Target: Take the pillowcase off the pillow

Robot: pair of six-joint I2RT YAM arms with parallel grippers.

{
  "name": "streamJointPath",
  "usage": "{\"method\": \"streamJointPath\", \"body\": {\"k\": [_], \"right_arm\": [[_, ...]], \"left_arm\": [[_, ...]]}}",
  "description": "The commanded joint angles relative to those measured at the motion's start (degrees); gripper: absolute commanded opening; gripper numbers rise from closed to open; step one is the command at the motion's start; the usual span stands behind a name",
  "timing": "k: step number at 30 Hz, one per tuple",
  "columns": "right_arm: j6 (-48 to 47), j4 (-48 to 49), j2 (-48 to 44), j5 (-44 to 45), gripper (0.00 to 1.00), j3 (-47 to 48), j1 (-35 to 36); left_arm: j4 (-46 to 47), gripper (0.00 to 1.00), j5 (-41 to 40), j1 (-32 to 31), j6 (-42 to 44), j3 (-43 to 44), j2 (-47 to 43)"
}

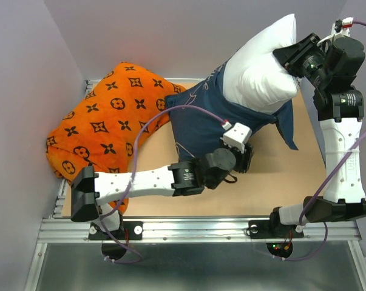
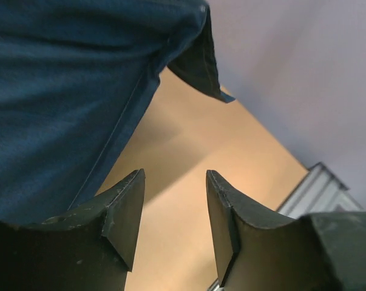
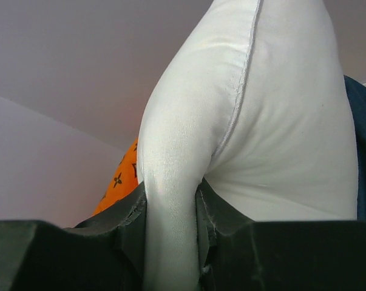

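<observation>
The white pillow [image 1: 261, 66] sticks up out of the navy pillowcase [image 1: 201, 118] at the back right of the table. My right gripper [image 1: 286, 57] is shut on a fold of the pillow [image 3: 170, 200] and holds it raised. The pillowcase still wraps the pillow's lower end, and a flap of it hangs down at the right. My left gripper [image 1: 246, 159] is open and empty, just below the pillowcase's near edge. In the left wrist view the pillowcase [image 2: 61, 91] fills the upper left, above the open fingers [image 2: 125, 212].
A large orange cushion with black motifs [image 1: 104, 115] lies at the left, touching the pillowcase. The tan table top [image 1: 274, 182] shows in front. A metal rail [image 1: 201, 227] runs along the near edge. Grey walls stand behind and at the left.
</observation>
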Motion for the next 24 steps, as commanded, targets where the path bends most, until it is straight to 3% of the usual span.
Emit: {"method": "streamJointPath", "body": {"k": [1,5,8,15,24], "right_arm": [[0.0,8.0,-2.7,-0.2,0.00,3.9,-0.4],[0.0,7.0,-2.8,-0.2,0.01,4.1,-0.4],[0.0,6.3,-2.9,-0.3,0.01,4.0,-0.4],[-0.2,5.5,-3.5,-0.5,0.01,3.8,-0.4],[-0.8,4.1,-3.3,-0.2,0.01,4.8,-0.4]], "left_arm": [[8.3,0.54,-13.5,-2.4,6.5,4.5,3.8],[12.7,0.52,-23.1,-3.0,10.8,7.7,9.4],[17.7,0.52,-26.0,-3.3,16.6,9.6,13.2],[30.2,0.57,-27.5,-3.3,29.1,14.5,20.0],[30.7,0.58,-24.4,-3.3,31.4,17.6,23.6]]}}
